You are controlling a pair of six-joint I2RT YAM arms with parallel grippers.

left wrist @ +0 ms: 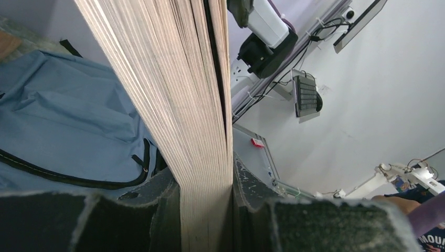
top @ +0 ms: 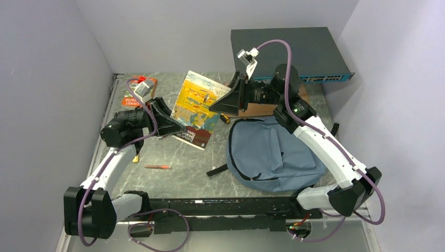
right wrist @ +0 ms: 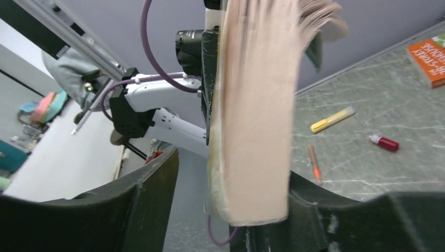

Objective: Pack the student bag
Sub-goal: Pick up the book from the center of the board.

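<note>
My left gripper [top: 177,128] clamps the thick yellow-covered paperback book [top: 195,102] while my right gripper [top: 226,105] stands loose around its other edge, and the soft blue-grey fabric student bag [top: 273,152] lies flat on the worktop [top: 183,181] beside it, apparently with nothing packed yet.

The thick paperback book with a yellow painted cover [top: 195,102] loses its near corner behind the left arm's black fingers [top: 169,122] and its right edge behind the right arm's fingers [top: 231,100]. In the right wrist view its pages smear into blur, and the picture's edge cuts the orange paperback book [right wrist: 430,59]. A flat brown thing [top: 260,109] lies mostly hidden behind the right arm [top: 315,137].
</note>
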